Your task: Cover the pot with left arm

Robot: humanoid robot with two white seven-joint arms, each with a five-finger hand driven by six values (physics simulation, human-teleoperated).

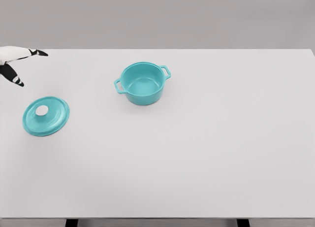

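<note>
A teal pot (142,82) with two side handles stands uncovered on the white table (206,148), a little left of the middle toward the back. Its matching round teal lid (46,116), with a pale knob on top, lies flat on the table at the left. My left hand (17,64) shows at the left edge, behind and to the left of the lid and apart from it. The fingers are spread and hold nothing. The right arm is out of view.
The table's front edge runs along the bottom of the view, with two dark legs showing below it. A plain grey wall stands behind the table.
</note>
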